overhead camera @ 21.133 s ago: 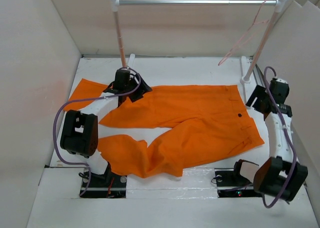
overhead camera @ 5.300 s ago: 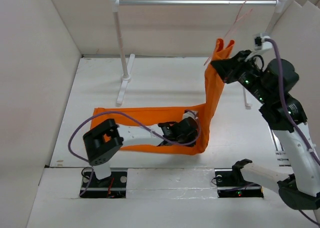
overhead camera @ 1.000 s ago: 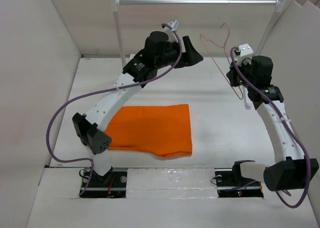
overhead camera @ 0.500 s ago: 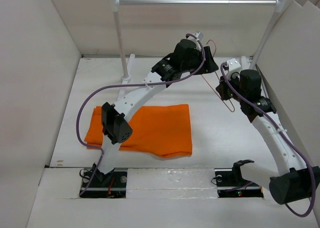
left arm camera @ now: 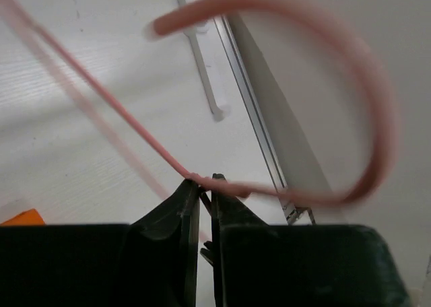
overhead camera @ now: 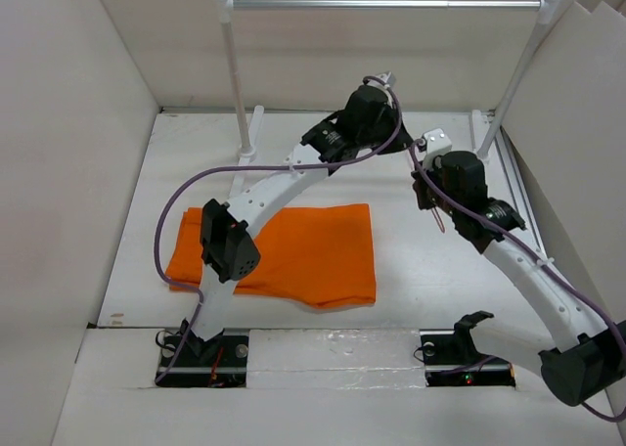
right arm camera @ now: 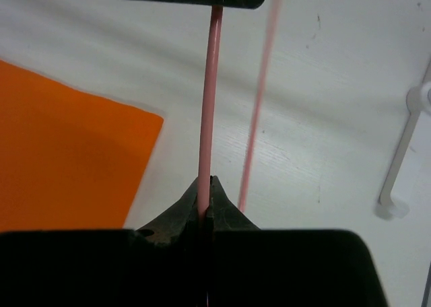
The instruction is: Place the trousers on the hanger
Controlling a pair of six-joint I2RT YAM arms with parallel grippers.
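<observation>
Right gripper (right arm camera: 205,186) shifted nearer left gripper (left arm camera: 200,184) than before, both pinched shut on the hanger (left arm camera: 384,112), left one just below its hook, trousers (overhead camera: 293,250) folded flat on the bench (overhead camera: 421,299), apart from it.

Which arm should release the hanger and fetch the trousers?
Left arm, probably: the trousers lie on its side by its base, and the right fingers, shut on the hanger, could hold it alone.

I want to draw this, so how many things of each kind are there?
Folded bright orange cloth trousers: 1
Thin pinkish-red wire hanger: 1
Silver rail on white posts: 1
Black two-finger grippers: 2 (left gripper, right gripper)
Total: 5
</observation>
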